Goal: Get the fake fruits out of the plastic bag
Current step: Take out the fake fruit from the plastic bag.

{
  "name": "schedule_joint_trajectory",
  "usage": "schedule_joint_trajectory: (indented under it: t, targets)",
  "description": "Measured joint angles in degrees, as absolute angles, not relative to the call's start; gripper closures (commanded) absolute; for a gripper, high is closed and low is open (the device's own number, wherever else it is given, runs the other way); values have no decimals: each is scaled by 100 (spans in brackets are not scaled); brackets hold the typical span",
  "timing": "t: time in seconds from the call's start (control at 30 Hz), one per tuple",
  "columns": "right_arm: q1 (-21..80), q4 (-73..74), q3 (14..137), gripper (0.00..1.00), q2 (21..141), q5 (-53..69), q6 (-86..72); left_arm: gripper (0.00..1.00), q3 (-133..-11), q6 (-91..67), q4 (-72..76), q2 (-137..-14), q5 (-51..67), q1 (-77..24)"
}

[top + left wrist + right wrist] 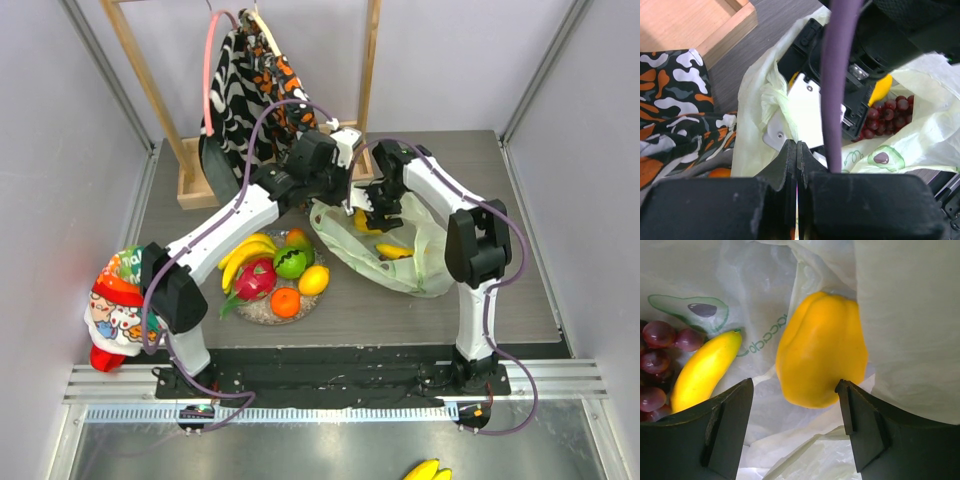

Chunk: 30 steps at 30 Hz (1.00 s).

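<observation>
Our right gripper (pixel 794 390) hangs open inside the bag (pixel 910 315), jaws astride a smooth yellow fruit (pixel 822 347). We judge it light, stiff and slippery; its broad middle suits a grip. Our left gripper (pixel 796 152) is closed at the bag's far-left rim.

Robot lab cell: plain enclosure walls (pixel 60 120), aluminium mounting rail (pixel 330 385), grey table (pixel 450 300).
</observation>
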State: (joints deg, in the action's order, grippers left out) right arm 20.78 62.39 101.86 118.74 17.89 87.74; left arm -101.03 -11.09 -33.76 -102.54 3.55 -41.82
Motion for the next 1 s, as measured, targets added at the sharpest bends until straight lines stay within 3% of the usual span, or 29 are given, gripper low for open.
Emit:
schedule_joint_trajectory:
  t: [0.5,0.67,1.0]
  targets:
    - [2091,5905,10239,28,11963,1555,8525,100,-10009,-967,-3420,-10158,252,-4259]
    - [2117,5544,10130,59,11950,1415,8372,100,-9983,-882,-3461,-10156,132,-4272]
    - [2130,5183,9791,92,11712,1339,8246,100,-9972,-788,-3472,-10119,5,-4353]
